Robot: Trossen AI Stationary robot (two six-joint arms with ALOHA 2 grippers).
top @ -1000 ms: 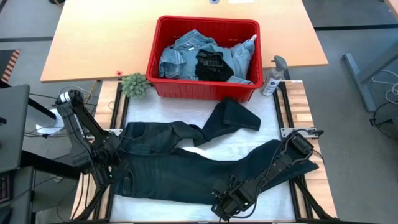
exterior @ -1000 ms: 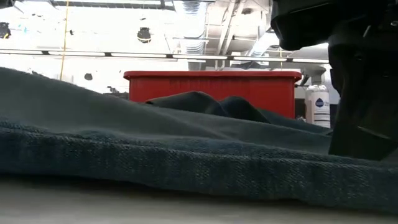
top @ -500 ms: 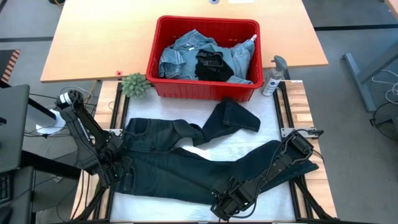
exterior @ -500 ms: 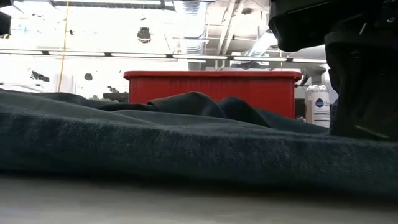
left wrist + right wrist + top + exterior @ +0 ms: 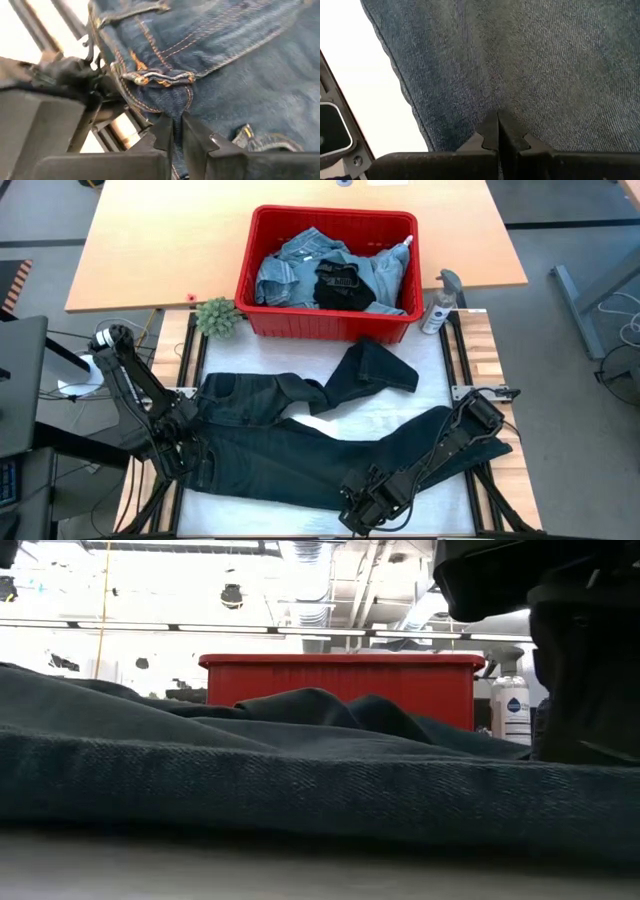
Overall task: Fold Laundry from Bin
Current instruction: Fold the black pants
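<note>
Dark blue jeans (image 5: 300, 450) lie spread on the white table top, waist toward the left. One leg bends up toward the red bin (image 5: 335, 211), which holds more laundry (image 5: 300, 270) of light denim and black cloth. My left gripper (image 5: 190, 460) is at the waist end and is shut on it (image 5: 176, 131). My right gripper (image 5: 365, 505) is shut on the lower leg near the table's near edge (image 5: 497, 125). In the low view the jeans (image 5: 300, 790) fill the foreground, with the bin (image 5: 340, 685) behind. My left gripper pinches the jeans at the waist end (image 5: 177, 112), by a stitched seam below a belt loop, between its two fingers (image 5: 162, 135). It comes steeply from above. The cloth is held up off the table around it. My right gripper pinches the denim of the lower leg (image 5: 496, 107), near its edge, between its two shut fingers (image 5: 490, 131). It comes slanting from above. A crease runs away from the fingertips, and the leg rests flat on the table.
A small green plant (image 5: 217, 315) stands left of the bin and a spray bottle (image 5: 440, 302) right of it. The bin sits at the edge of a wooden table (image 5: 150, 250) behind the work surface. Bare white surface (image 5: 320, 420) shows between the jeans' legs.
My left gripper has moved a little and rolled. The waist end of the jeans is still held up off the table; the rest has stayed where it was.
</note>
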